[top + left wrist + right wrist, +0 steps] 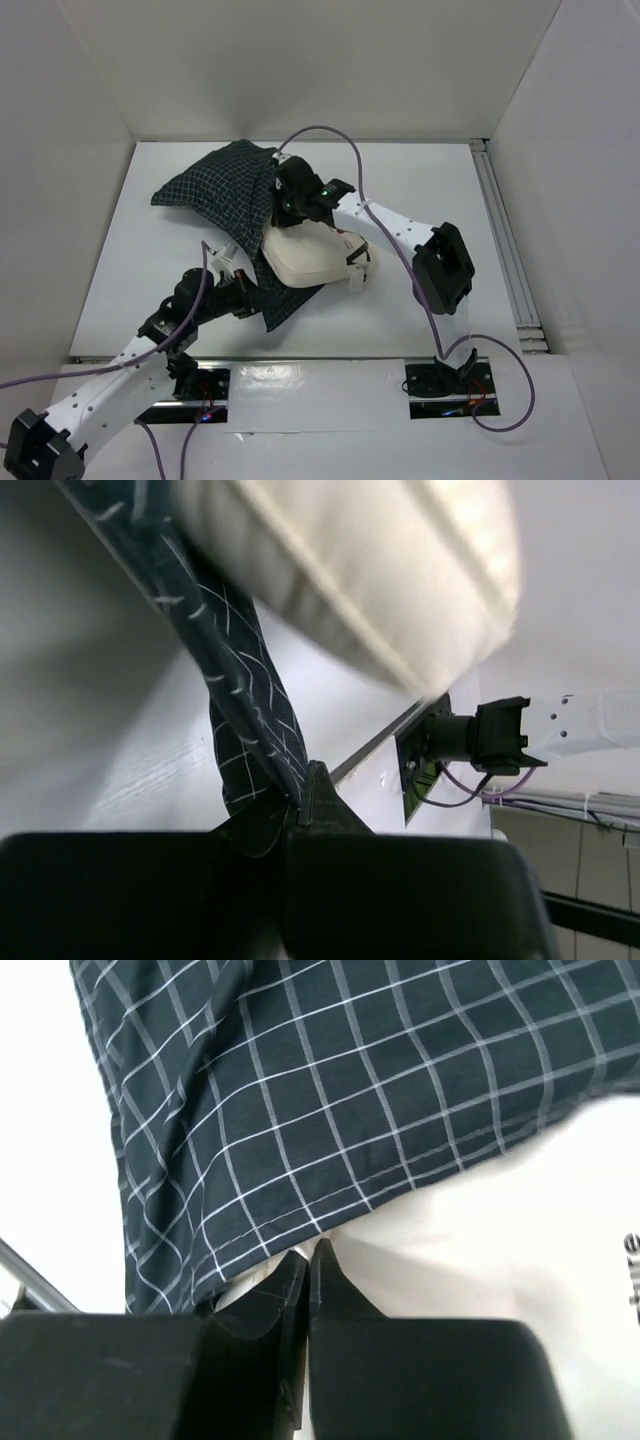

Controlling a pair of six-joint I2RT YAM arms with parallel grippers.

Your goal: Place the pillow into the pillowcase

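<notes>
While pillow sits half inside pillowcase on table, left jaws pinch its near edge, right jaws pinch hem.

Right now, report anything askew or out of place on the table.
The pillowcase lies crumpled and skewed at the far left, with one edge stretched taut down to the shut left claw. The pillow sits only partly inside, its bare cream end sticking out to the right.
</notes>
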